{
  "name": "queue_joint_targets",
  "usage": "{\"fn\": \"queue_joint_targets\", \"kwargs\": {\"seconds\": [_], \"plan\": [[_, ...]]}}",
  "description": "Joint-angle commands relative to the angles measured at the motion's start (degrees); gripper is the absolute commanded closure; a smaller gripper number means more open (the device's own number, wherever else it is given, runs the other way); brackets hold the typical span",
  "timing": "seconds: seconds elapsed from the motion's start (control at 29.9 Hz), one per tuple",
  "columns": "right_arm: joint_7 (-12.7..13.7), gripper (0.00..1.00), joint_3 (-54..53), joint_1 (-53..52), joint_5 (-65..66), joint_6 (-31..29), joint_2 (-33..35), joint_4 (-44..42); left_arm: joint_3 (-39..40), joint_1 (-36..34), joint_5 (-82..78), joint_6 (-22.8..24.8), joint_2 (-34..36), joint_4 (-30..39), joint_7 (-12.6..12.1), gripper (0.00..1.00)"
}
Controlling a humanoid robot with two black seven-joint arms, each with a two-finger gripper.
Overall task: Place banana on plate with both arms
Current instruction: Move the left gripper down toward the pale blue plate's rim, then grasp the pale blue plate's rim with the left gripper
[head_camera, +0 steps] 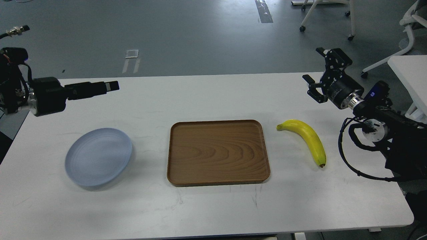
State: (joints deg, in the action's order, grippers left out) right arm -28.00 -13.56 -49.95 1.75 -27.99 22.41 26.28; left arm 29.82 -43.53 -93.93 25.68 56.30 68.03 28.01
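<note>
Nothing is done yet: the banana [306,140] is left untouched at right, the plate [98,156] empty at lower left, the right gripper [317,75] spread and empty, the left gripper [111,85] empty too.

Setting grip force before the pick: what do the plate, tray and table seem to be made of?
Plate: pale blue-grey with a matte finish and no glare; ceramic or plastic, the look leaves it open. Tray: brown with visible curved grain lines, so wood or a wood-look laminate, with a satin finish. Table: a smooth white top with faint scuffs, probably laminate.
</note>
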Motion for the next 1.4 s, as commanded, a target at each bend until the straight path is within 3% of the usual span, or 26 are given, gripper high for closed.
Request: {"fn": "queue_joint_targets", "kwargs": {"seconds": [0.0, 0.17, 0.37, 0.9, 1.1, 1.17, 1.2, 1.3, 1.37], "plan": [[0.0, 0.0, 0.0, 0.1, 0.0, 0.0, 0.0, 0.0, -6.5, 1.6, -8.3, -8.3, 2.8, -1.5, 0.0, 0.0], [0.0, 0.0, 0.0, 0.0, 0.1, 0.0, 0.0, 0.2, -11.6, 4.0, -7.8, -11.9, 2.2, -8.5, 0.0, 0.0], [0.0, 0.0, 0.0, 0.1, 0.1, 0.0, 0.0, 0.3, -12.2, 7.5, -1.0, -12.1, 0.7, -16.0, 0.0, 0.0], [0.0, 0.0, 0.0, 0.3, 0.2, 0.0, -0.1, 0.3, -12.2, 10.9, 1.0, -12.1, -6.2, -22.8, 0.0, 0.08], [0.0, 0.0, 0.3, 0.3, 0.2, 0.0, -0.1, 0.3, -12.2, 11.6, 3.1, -12.1, -6.8, -23.5, 0.0, 0.38], [0.0, 0.0, 0.6, 0.3, 0.2, 0.0, -0.1, 0.3, -12.2, 12.0, 3.1, -12.1, -6.8, -23.5, 0.0, 0.54], [0.0, 0.0, 0.6, 0.3, 0.2, 0.0, -0.1, 0.3, -12.2, 12.2, 3.1, -12.1, -6.8, -23.5, 0.0, 0.71], [0.0, 0.0, 0.7, 0.3, 0.2, 0.0, -0.1, 0.3, -12.2, 12.2, 3.1, -12.1, -6.8, -23.5, 0.0, 1.0], [0.0, 0.0, 0.7, 0.3, 0.2, 0.0, -0.1, 0.3, -12.2, 12.2, 3.1, -12.1, -6.8, -23.3, 0.0, 1.0]]}}
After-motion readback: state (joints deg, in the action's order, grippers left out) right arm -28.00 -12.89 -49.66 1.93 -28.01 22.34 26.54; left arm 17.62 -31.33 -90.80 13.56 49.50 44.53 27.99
